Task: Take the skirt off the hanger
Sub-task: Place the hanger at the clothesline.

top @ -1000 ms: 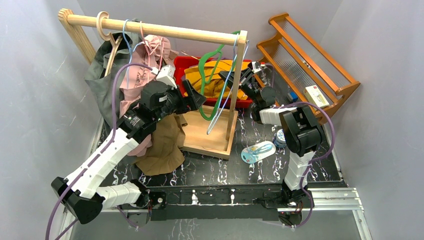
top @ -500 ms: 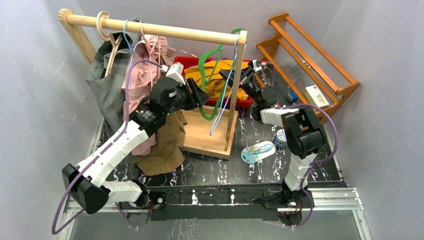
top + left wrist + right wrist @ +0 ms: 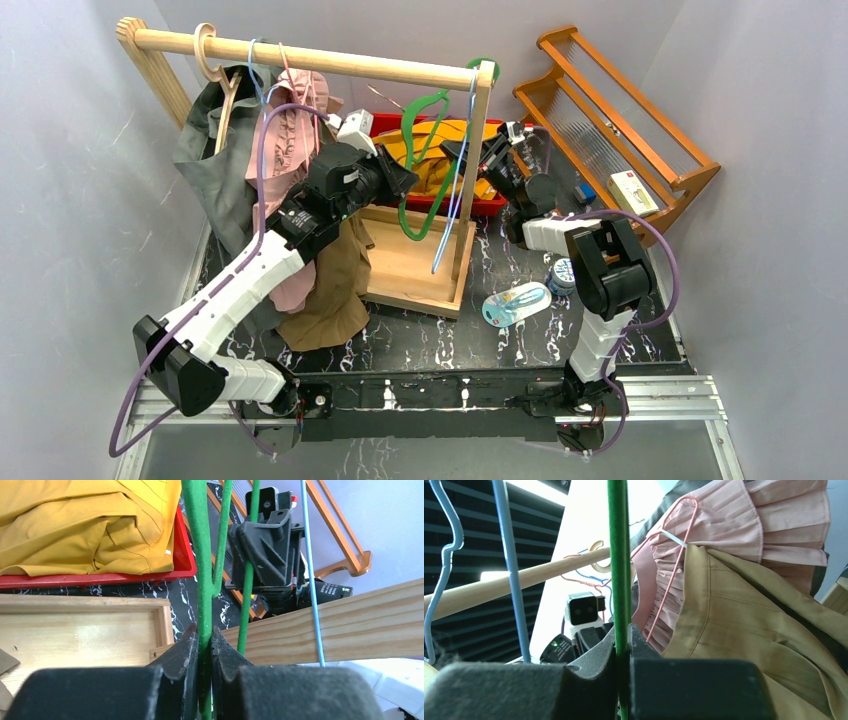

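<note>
Green wire runs between both pairs of jaws. The left jaws are pressed together on the thick flocked limb of the green hanger [image 3: 199,555], and the right jaws are clamped on a thinner strand of the same hanger, facing the left jaws from the far side of it. Above both pairs, the hanger's hook sits at the right end of the wooden rail [image 3: 300,58], and its frame is bare. A blue wire hanger [image 3: 511,570] hangs just to one side of the right jaws.

Beyond and to the left of the left jaws, a mustard garment [image 3: 85,525] lies bunched in the red bin [image 3: 100,578]. Past the right jaws, on the far side of the green wire, a pink pleated garment [image 3: 734,515] hangs from the rail with a brown garment [image 3: 749,610] draped in front of it. I cannot tell which of these cloths is the skirt.
</note>
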Motion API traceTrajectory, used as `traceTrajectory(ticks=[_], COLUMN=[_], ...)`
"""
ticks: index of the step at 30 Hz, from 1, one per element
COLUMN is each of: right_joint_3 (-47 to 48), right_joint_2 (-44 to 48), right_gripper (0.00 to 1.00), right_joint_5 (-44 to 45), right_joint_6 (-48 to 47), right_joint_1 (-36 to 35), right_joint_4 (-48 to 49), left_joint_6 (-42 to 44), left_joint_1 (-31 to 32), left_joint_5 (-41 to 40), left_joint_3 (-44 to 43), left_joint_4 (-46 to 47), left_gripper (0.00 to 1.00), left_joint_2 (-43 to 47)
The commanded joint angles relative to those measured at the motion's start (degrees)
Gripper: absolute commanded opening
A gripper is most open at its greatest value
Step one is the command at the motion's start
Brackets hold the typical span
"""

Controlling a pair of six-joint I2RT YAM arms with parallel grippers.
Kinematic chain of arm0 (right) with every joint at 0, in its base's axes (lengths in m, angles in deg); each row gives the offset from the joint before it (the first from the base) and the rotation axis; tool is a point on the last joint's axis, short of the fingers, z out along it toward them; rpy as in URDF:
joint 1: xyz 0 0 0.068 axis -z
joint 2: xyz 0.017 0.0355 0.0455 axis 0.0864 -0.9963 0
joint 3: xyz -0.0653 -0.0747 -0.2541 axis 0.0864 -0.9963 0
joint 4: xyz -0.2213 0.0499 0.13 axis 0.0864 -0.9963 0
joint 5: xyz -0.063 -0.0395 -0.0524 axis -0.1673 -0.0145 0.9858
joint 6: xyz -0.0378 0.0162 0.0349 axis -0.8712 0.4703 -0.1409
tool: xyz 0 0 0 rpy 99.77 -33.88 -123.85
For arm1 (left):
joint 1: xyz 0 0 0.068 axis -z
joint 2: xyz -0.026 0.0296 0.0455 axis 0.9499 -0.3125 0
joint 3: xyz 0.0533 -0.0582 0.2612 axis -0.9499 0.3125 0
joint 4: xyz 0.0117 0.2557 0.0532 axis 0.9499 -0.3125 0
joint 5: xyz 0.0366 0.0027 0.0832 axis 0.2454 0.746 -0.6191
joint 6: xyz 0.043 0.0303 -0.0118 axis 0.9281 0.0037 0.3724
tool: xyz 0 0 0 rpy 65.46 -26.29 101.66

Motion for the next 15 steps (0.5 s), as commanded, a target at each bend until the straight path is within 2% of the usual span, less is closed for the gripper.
traceTrajectory(ticks=[1,5,7,10,15], right_joint_3=[-1.5,-3.7,-3.9,-2.5,-3.0], right_joint_2=[3.1,4.2,5.2,5.6,8.4], right_gripper=[0.14,0.38,0.47,0.58,0.71], right_joint_5=[-1.0,-4.0,-6.9,-12.1,-16.2], right_joint_6=[0.6,-3.6,-7.7,-14.5,-20.3], right_joint_1=[-0.1,0.5,1.4,3.3,7.7], right_joint_4=[14.8,8.4,1.2,-11.4,-21.0], left_joint_6=[4.6,10.0,13.3,17.4,23.1], left_joint_1=[0.1,0.1,0.1,0.1,0.1], left_joint_5=[-2.5,-1.7,-1.8,-2.4,-4.1], left_joint_3=[-2.7,-4.7,-6.4,-8.6,-11.8], left_joint_4=[-2.4,-7.2,-11.3,-18.2,-26.3], left_gripper=[0.00,0.00,0.00,0.00,0.00], left_joint_2=[2.3,3.9,4.6,5.5,7.4])
